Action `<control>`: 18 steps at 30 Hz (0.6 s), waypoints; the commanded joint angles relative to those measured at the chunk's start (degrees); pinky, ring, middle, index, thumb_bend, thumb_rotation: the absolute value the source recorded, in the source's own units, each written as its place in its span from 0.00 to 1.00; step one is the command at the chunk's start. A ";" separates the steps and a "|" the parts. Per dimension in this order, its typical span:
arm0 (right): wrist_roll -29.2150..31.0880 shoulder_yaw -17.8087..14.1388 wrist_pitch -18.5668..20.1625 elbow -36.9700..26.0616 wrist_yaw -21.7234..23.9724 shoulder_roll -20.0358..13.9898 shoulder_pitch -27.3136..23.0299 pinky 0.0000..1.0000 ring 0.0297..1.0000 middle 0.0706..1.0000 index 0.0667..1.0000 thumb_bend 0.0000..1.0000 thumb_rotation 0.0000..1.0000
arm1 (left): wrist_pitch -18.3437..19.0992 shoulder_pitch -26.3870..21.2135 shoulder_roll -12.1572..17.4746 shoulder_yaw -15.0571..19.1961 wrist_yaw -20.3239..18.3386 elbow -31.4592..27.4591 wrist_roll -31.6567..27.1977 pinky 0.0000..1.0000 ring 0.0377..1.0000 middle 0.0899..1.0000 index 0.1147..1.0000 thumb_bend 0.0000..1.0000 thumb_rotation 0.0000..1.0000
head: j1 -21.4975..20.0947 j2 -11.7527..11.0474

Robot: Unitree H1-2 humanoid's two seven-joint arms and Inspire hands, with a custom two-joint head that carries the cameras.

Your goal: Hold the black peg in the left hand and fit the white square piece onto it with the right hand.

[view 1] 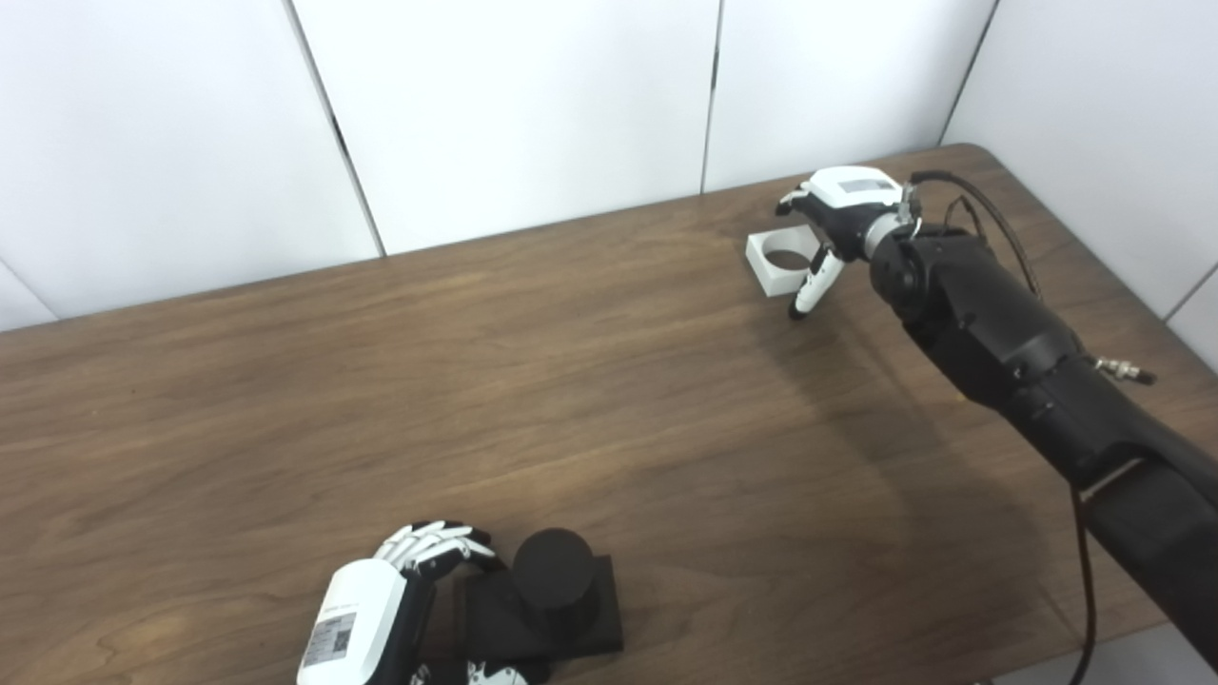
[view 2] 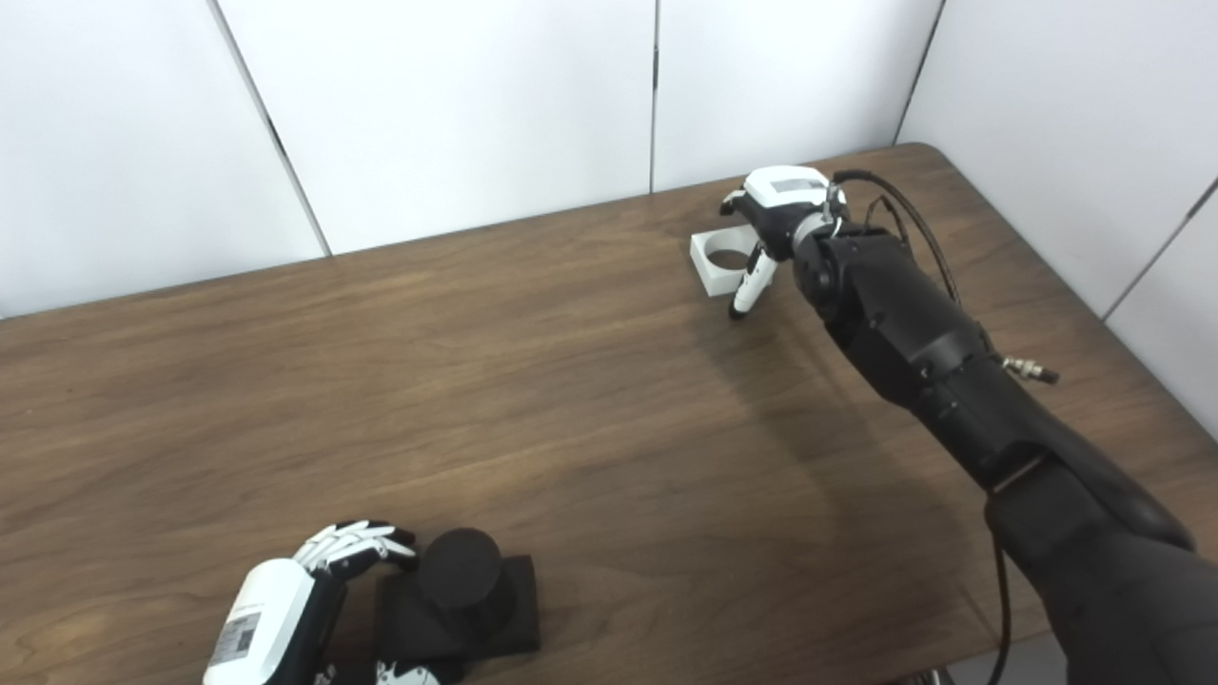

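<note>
the black peg [view 1: 552, 569] stands upright on its square black base at about six o'clock on the wooden table [view 1: 495, 381], close to the near edge. the left hand [view 1: 381, 599] is right beside it at the peg's nine o'clock, fingers [view 1: 433, 544] curled toward the back corner of the base and the thumb showing low at the front edge; whether it actually grips the base cannot be told from either view. the white square piece [view 1: 785, 259], with a round hole through its middle, lies flat on the table at about one o'clock, well apart from the peg. the right hand [view 1: 837, 224] hangs over the piece's three o'clock side, fingers spread and released, one fingertip [view 1: 804, 300] pointing down just beside the piece's near corner, the others reaching over its far edge; nothing is held.
</note>
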 commanded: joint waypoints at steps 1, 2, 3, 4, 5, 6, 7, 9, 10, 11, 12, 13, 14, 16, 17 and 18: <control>-1.29 -0.04 -0.75 0.49 -1.41 -1.44 -3.10 0.95 0.99 0.94 0.83 0.87 0.19 | 0.64 0.98 0.36 -0.12 -1.10 -0.53 -0.09 0.86 0.81 0.73 0.42 0.52 0.04 | 0.02 0.09; -1.39 0.14 -0.65 0.74 -1.36 -1.42 -3.16 0.94 0.98 0.93 0.82 0.86 0.19 | 0.66 1.03 0.30 -0.15 -1.11 -0.65 0.00 0.86 0.81 0.73 0.42 0.52 0.04 | 0.09 0.12; -1.42 0.28 -0.68 0.96 -1.37 -1.43 -3.19 0.94 0.98 0.93 0.81 0.86 0.19 | 0.73 1.07 0.24 -0.18 -1.15 -0.78 0.08 0.86 0.81 0.73 0.42 0.52 0.04 | 0.12 0.15; -1.38 0.38 -0.82 1.15 -1.40 -1.47 -3.18 0.93 0.98 0.93 0.80 0.86 0.19 | 0.82 1.12 0.18 -0.22 -1.23 -0.93 0.19 0.86 0.81 0.73 0.42 0.52 0.04 | 0.10 0.23; -1.27 0.46 -1.04 1.38 -1.52 -1.50 -3.15 0.92 0.97 0.92 0.79 0.85 0.19 | 0.94 1.15 0.12 -0.26 -1.38 -1.10 0.25 0.86 0.81 0.73 0.42 0.52 0.04 | 0.14 0.24; -1.15 0.53 -1.27 1.66 -1.70 -1.53 -3.11 0.92 0.97 0.92 0.77 0.85 0.18 | 1.02 1.20 0.03 -0.27 -1.49 -1.23 0.24 0.86 0.81 0.73 0.42 0.52 0.04 | 0.21 0.21; -1.06 0.58 -1.42 1.83 -1.82 -1.56 -3.09 0.91 0.97 0.91 0.76 0.85 0.18 | 1.06 1.24 -0.04 -0.27 -1.55 -1.31 0.24 0.86 0.81 0.73 0.42 0.52 0.04 | 0.28 0.21; -0.99 0.72 -1.92 2.22 -2.17 -1.62 -3.02 0.89 0.96 0.91 0.74 0.84 0.18 | 1.01 1.32 -0.23 -0.30 -1.50 -1.44 0.33 0.86 0.81 0.72 0.42 0.52 0.04 | 0.42 0.33; -1.01 0.78 -2.07 2.32 -2.22 -1.66 -3.01 0.88 0.96 0.90 0.73 0.84 0.18 | 0.96 1.35 -0.29 -0.31 -1.45 -1.47 0.42 0.86 0.81 0.72 0.42 0.52 0.04 | 0.42 0.33; -0.99 0.87 -2.43 2.62 -2.45 -1.67 -3.00 0.88 0.96 0.90 0.73 0.84 0.18 | 0.93 1.36 -0.37 -0.32 -1.39 -1.50 0.47 0.86 0.81 0.72 0.42 0.52 0.04 | 0.42 0.33; -1.00 0.96 -2.71 2.91 -2.65 -1.68 -2.99 0.87 0.95 0.89 0.71 0.84 0.18 | 0.94 1.36 -0.44 -0.32 -1.39 -1.53 0.52 0.85 0.81 0.72 0.42 0.52 0.04 | 0.42 0.33; -0.98 1.02 -2.92 3.12 -2.81 -1.69 -2.99 0.86 0.95 0.89 0.70 0.84 0.19 | 0.97 1.37 -0.49 -0.32 -1.40 -1.56 0.56 0.85 0.81 0.72 0.42 0.52 0.04 | 0.43 0.32; -0.95 1.03 -3.04 3.31 -3.02 -1.65 -2.95 0.86 0.95 0.89 0.70 0.84 0.19 | 0.99 1.38 -0.54 -0.33 -1.40 -1.61 0.61 0.85 0.81 0.72 0.42 0.52 0.04 | 0.47 0.31; -0.79 0.95 -3.25 3.38 -3.36 -1.59 -2.79 0.84 0.94 0.88 0.69 0.83 0.18 | 1.03 1.39 -0.56 -0.37 -1.50 -1.77 0.72 0.85 0.81 0.72 0.42 0.52 0.04 | 0.52 0.32; -0.88 1.09 -3.30 3.37 -3.20 -1.63 -2.75 0.84 0.94 0.88 0.69 0.83 0.18 | 1.05 1.40 -0.57 -0.38 -1.59 -1.90 0.72 0.85 0.81 0.72 0.42 0.52 0.04 | 0.53 0.34; -0.96 1.22 -3.41 3.38 -3.06 -1.69 -2.74 0.83 0.94 0.88 0.68 0.82 0.19 | 1.16 1.43 -0.61 -0.38 -1.74 -2.04 0.72 0.85 0.81 0.72 0.42 0.52 0.04 | 0.54 0.34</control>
